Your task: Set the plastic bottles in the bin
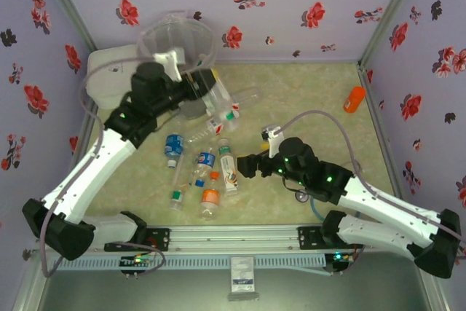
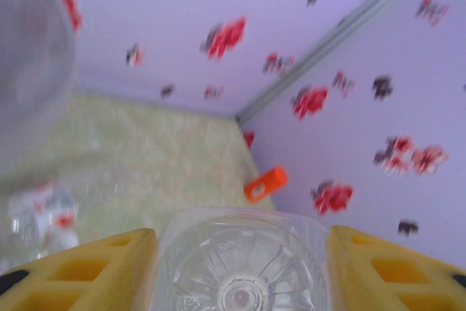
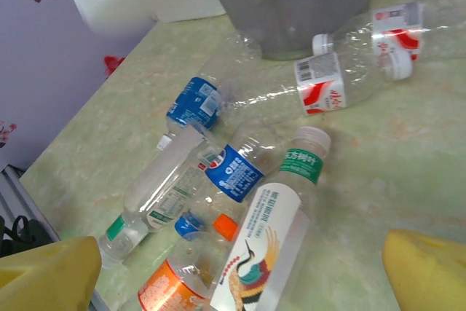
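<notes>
Bottle sorting looks partly done. The left claw pinches a clear bottle across its body, the ribbed base facing the wrist camera and a yellow finger pressed against each side. Seen from above, that arm reaches up beside the bin at the far left of the table. The bottle sticks out to the right of the bin wall rather than over the opening, so I judge it must swing over the mouth before release, or it drops back onto the table.

The right claw is spread wide and holds nothing. It hovers well above the table, just right of the heap of bottles near the front edge. Its own camera looks down on a white-labelled bottle with a green band, lying between the fingers, which is probably the next pick. A blue-labelled bottle lies right against it, so a careless close could catch both. Two red-and-white bottles lie at the foot of the bin. The orange thing by the right wall is not a target
</notes>
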Robot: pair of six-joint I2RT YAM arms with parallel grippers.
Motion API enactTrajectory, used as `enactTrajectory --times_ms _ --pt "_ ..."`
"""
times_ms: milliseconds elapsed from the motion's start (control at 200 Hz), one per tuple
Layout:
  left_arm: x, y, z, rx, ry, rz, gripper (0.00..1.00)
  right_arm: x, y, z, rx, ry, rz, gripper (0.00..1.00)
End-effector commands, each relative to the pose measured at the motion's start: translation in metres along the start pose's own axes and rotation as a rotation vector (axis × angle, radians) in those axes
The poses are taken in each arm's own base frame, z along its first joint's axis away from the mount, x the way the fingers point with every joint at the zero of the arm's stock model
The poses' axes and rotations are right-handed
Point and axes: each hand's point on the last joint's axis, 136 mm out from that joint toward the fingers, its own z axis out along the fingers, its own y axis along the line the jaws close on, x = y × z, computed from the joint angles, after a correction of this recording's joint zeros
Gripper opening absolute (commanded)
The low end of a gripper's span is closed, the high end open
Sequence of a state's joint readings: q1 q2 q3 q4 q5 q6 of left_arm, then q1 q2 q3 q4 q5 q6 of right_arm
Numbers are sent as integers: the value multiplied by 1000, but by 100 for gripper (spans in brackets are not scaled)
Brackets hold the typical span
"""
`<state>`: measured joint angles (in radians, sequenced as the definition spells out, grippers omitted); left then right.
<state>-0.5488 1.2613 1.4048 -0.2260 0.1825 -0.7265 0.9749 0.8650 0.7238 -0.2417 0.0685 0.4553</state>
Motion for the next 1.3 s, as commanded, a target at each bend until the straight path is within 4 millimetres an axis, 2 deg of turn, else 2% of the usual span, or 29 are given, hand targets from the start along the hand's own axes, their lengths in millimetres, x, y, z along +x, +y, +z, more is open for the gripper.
enactTrajectory --times_ms 0,110,225,385,450,565,720,810,915,1085,1190,1205,1255,1295 --pt "-52 -5 -8 -42 -100 97 23 9 -21 -10 93 17 19 99" --pt "-104 12 -14 -161 -243 156 17 10 -27 -15 108 5 37 99" --pt "-136 26 -15 -224 -321 204 14 8 -31 -18 136 6 59 99" --pt "-172 65 -8 -385 -427 257 5 11 -28 -17 125 36 67 99" --pt "-180 82 3 -449 -423 297 0 14 -34 -19 162 53 66 99" --pt "-187 111 31 -537 -353 349 0 23 -42 -23 213 113 52 99" --pt "-169 139 77 -549 -186 380 0 33 -49 -26 247 147 54 99" --pt "-145 157 102 -540 -44 390 0 35 -52 -27 263 153 54 99" --pt "-107 177 126 -510 133 389 0 35 -54 -28 277 155 51 99" --pt "-58 223 138 -577 319 393 0 34 -61 -27 321 157 50 99" --pt "-40 249 140 -637 355 393 0 31 -67 -20 392 187 59 99" --pt "-39 250 140 -636 355 390 2 31 -66 -17 395 194 61 99" --pt "-35 249 143 -613 354 378 22 32 -62 -6 391 215 63 99" --pt "-34 245 145 -591 349 370 32 34 -55 4 370 229 62 99"
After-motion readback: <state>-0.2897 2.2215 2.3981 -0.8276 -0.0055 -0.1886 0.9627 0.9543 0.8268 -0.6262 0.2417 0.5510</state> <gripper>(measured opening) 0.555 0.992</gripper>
